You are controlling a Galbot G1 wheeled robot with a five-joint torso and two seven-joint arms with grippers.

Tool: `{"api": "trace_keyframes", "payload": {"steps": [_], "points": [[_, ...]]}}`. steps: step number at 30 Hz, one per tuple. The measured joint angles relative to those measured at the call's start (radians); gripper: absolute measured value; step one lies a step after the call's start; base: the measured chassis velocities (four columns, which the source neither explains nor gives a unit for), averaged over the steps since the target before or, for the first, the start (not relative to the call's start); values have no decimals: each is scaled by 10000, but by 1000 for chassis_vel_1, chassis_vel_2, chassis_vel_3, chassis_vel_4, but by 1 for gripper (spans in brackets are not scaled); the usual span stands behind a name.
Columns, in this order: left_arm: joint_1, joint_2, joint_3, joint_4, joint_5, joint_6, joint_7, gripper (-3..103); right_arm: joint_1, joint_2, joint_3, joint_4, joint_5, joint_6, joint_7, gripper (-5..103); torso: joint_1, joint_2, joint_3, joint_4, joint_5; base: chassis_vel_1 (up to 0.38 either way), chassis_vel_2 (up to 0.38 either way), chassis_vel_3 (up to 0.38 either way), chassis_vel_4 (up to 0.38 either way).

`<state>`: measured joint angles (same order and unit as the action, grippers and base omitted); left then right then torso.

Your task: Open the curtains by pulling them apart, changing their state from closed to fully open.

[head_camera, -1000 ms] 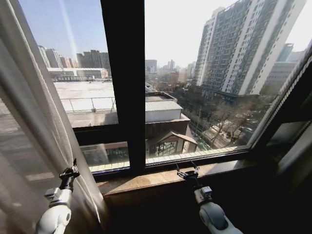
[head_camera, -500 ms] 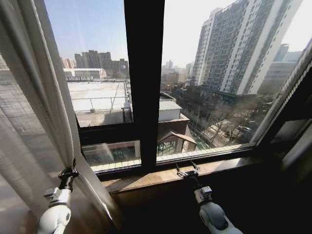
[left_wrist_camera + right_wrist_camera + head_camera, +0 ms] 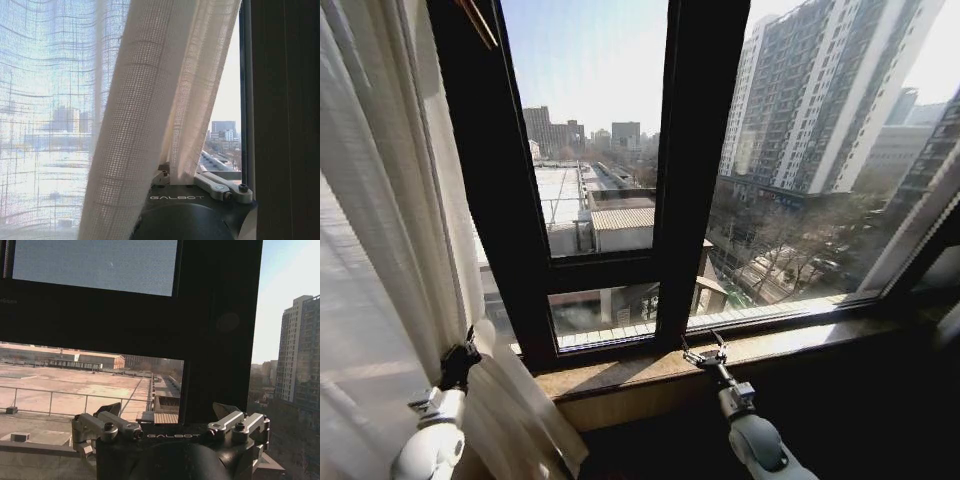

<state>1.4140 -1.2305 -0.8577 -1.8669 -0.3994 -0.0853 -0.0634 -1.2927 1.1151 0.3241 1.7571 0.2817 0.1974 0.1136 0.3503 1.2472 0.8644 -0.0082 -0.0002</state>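
The curtain [image 3: 380, 250] now hangs bunched at 9 o'clock of my head view, from the top edge down to the floor beside the sill [image 3: 720, 355]. My left claw [image 3: 460, 360] is pinching a fold of it low down, at about 8 o'clock; in the left wrist view the sheer cloth [image 3: 150, 100] runs straight into my fingers and they are pressed on it.

Compared with one second ago, the window sash has moved: the thick frame bar [image 3: 695, 170] sits more to 3 o'clock, and a second bar [image 3: 485, 190] is uncovered next to the curtain. I judge this mostly as the sash moving, but the cloth also covers less glass, so this side looks nearly open.

My right claw [image 3: 705, 352] hovers over the sill at 6 o'clock, fingers spread and empty, as before. In the right wrist view [image 3: 170, 427] it faces bare glass, with no curtain near it.
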Motion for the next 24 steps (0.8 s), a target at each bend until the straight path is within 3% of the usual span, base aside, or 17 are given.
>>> {"api": "trace_keyframes", "payload": {"steps": [24], "points": [[503,-129,-500,-394,-43,-111,-63,0,0,-1,0,0,0,0,0,100,-1,1,-1,-2,2,393,311,-403,-310]]}}
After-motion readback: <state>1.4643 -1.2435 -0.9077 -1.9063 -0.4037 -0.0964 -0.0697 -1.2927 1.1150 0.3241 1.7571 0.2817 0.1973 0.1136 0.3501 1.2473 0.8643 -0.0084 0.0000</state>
